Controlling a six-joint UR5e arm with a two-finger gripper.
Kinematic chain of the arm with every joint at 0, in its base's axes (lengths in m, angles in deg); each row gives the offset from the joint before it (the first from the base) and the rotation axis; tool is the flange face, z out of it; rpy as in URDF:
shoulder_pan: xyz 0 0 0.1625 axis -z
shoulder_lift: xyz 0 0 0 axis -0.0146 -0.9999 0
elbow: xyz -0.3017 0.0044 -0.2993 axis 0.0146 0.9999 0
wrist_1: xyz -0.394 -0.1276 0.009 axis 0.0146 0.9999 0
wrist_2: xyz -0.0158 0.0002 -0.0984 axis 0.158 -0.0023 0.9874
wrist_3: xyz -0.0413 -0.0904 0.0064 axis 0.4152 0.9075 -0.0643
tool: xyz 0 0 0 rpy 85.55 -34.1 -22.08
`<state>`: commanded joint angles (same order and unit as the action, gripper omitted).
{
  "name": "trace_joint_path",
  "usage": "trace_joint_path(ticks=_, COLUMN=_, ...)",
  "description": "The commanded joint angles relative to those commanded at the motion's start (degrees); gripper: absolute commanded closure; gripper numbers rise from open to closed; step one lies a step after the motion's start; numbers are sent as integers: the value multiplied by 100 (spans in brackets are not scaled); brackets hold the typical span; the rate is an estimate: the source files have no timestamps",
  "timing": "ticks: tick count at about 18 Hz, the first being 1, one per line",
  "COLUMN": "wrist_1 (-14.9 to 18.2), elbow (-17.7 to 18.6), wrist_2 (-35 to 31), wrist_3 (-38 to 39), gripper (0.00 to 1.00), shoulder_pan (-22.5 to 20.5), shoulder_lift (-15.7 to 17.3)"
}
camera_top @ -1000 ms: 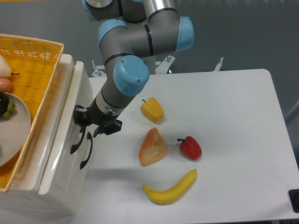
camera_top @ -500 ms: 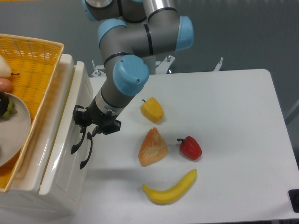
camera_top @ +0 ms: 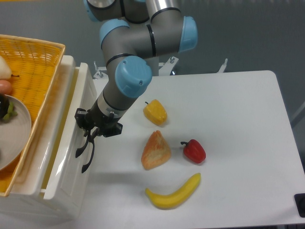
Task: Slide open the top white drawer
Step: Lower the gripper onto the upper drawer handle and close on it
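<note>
The top white drawer (camera_top: 64, 143) is at the left, its glossy front pulled a little out from the cabinet so a narrow gap shows along its upper edge. Its curved black handle (camera_top: 81, 149) hangs on the front, just left of the lower drawer's handle (camera_top: 89, 160). My gripper (camera_top: 90, 134) reaches in from the right, and its black fingers are shut on the upper end of the top drawer's handle. The finger tips are partly hidden against the handle.
A yellow woven basket (camera_top: 43, 62) holding a grey plate (camera_top: 19, 129) and fruit sits on top of the cabinet. On the white table (camera_top: 238, 119) lie a yellow pepper (camera_top: 155, 112), an orange wedge (camera_top: 155, 150), a red pepper (camera_top: 193, 150) and a banana (camera_top: 174, 193).
The gripper has closed further on the handle. The top drawer front has come out a little, and its handle now sits closer to the lower handle.
</note>
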<state>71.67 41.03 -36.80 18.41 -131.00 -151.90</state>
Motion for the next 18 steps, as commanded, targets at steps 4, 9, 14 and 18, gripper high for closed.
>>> trace_joint_path(ticks=4, wrist_1=0, elbow=0, wrist_2=0, wrist_3=0, gripper=75, shoulder_pan=-9, shoulder_lift=0)
trace_joint_path(ticks=9, wrist_1=-9, elbow=-18, wrist_2=-9, wrist_3=-18, gripper=77, shoulder_pan=-26, shoulder_lift=0)
trace_joint_path(ticks=14, wrist_1=-18, elbow=-26, wrist_2=-18, wrist_3=-62, gripper=79, shoulder_pan=-79, shoulder_lift=0)
trace_joint_path(ticks=18, wrist_1=-18, elbow=-70, wrist_2=-26, wrist_3=-62, gripper=79, shoulder_pan=-79, shoulder_lift=-17)
